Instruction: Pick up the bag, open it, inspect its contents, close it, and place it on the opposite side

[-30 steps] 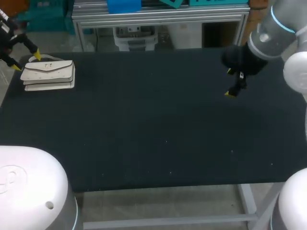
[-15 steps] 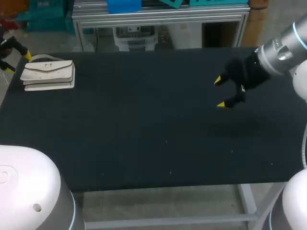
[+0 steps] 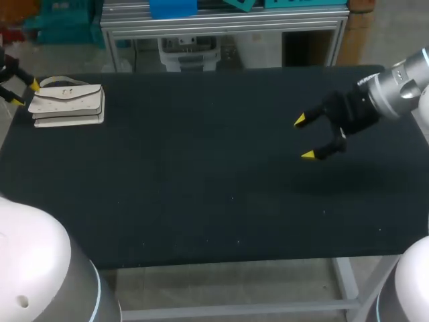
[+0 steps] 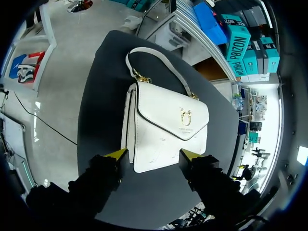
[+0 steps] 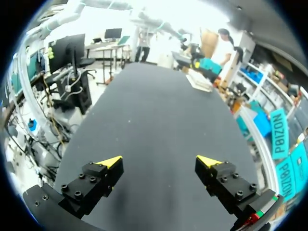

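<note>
Head view locates the white bag (image 3: 67, 104) at the far left corner of the dark counter (image 3: 201, 174), with its flap closed and its handle (image 4: 154, 60) toward the far edge. The left end effector (image 3: 24, 92) is positioned at the bag's left end. Left wrist view confirms its fingers are spread wide, one yellow tip on each side of the bag's near end, both apart from it. A gold clasp (image 4: 186, 117) sits on the flap. The right end effector (image 3: 303, 137) hangs over the counter's right half, well apart from the bag, fingers wide over bare surface.
</note>
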`<state>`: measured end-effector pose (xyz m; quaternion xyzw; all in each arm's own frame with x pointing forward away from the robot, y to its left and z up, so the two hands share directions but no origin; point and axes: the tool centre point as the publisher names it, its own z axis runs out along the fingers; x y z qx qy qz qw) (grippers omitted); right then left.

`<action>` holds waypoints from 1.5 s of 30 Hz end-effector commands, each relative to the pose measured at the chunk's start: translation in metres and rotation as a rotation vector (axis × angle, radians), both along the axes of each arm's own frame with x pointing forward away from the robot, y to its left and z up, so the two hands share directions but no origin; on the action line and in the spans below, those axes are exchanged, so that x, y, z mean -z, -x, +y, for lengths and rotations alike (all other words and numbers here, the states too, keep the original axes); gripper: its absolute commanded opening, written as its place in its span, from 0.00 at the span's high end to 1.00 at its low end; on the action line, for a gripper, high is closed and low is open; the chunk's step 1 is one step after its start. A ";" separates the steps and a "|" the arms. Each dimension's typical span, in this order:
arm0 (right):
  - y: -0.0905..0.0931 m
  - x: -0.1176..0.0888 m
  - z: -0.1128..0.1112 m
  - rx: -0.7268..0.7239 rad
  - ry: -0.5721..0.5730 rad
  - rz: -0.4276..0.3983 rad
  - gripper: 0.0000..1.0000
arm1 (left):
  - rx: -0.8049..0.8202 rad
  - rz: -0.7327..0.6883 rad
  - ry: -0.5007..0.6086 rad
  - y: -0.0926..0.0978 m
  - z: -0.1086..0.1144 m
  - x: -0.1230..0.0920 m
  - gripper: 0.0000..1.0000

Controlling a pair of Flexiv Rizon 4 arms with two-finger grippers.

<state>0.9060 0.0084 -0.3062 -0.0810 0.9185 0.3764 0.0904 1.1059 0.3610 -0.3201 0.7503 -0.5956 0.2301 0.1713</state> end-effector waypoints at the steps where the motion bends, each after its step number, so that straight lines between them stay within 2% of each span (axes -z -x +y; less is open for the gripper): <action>1: -0.005 0.002 0.000 -0.021 -0.018 0.014 0.00 | 0.095 0.129 0.202 -0.017 0.014 0.014 0.29; 4: -0.006 0.002 0.002 -0.028 -0.020 0.016 0.00 | 0.100 0.131 0.237 -0.016 0.014 0.018 0.50; 14: -0.006 0.005 0.007 -0.054 -0.020 0.023 0.00 | 0.114 0.140 0.303 -0.021 0.005 0.032 0.58; 17: -0.005 0.006 0.007 -0.056 -0.018 0.028 0.00 | 0.116 0.146 0.324 -0.022 0.003 0.037 0.65; 19: -0.005 0.007 0.007 -0.056 -0.017 0.029 0.00 | 0.118 0.150 0.336 -0.022 0.002 0.039 0.79; 20: -0.005 0.007 0.007 -0.056 -0.017 0.030 0.00 | 0.124 0.152 0.346 -0.022 0.000 0.040 0.97; 21: -0.004 0.007 0.007 -0.056 -0.017 0.031 0.00 | 0.128 0.152 0.362 -0.021 -0.001 0.040 1.00; 25: -0.003 0.008 0.007 -0.055 -0.019 0.035 0.00 | 0.152 0.150 0.411 -0.016 -0.010 0.036 1.00; 31: -0.002 0.009 0.009 -0.058 -0.028 0.033 0.00 | 0.196 0.133 0.479 -0.004 -0.037 0.025 1.00; 37: 0.000 0.010 0.013 -0.076 -0.043 0.018 0.00 | 0.276 0.109 0.521 0.013 -0.082 0.015 1.00; 45: 0.005 0.013 0.020 -0.090 -0.050 0.006 0.00 | 0.289 0.041 0.558 0.029 -0.135 0.005 1.00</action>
